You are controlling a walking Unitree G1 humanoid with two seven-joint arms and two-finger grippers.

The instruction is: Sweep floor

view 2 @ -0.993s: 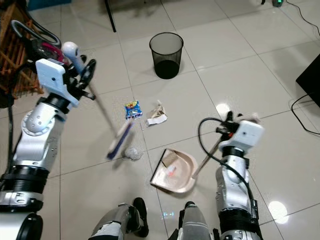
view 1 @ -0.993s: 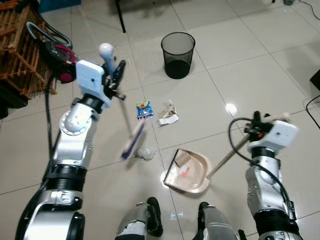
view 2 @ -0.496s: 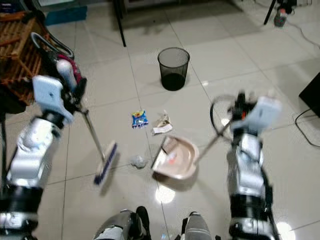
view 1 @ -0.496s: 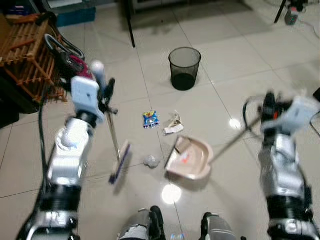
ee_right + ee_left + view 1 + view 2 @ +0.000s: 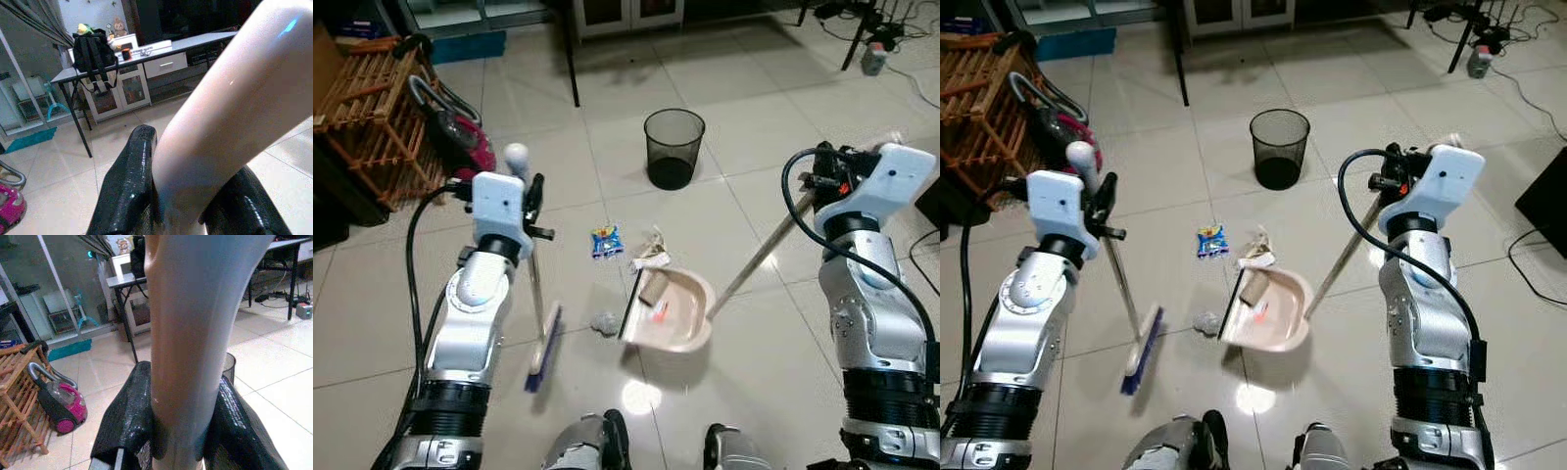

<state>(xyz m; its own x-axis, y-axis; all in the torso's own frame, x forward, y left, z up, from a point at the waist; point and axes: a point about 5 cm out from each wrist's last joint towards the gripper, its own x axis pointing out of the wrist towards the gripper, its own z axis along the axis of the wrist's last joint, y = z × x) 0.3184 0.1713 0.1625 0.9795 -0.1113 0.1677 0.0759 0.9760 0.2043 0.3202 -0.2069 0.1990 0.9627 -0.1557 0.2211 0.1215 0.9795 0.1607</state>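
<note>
Dustpan (image 5: pixel 671 313) is tipped up off the tiles now, beside the paper ball (image 5: pixel 604 322) (bin (image 5: pixel 673 147) well beyond it); right gripper (image 5: pixel 181 196) clamps its handle, left gripper (image 5: pixel 181 431) clamps the broom (image 5: pixel 544 345), so sweeping isn't finished yet

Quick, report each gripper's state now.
Left gripper: shut on the broom handle.
Right gripper: shut on the dustpan handle.
</note>
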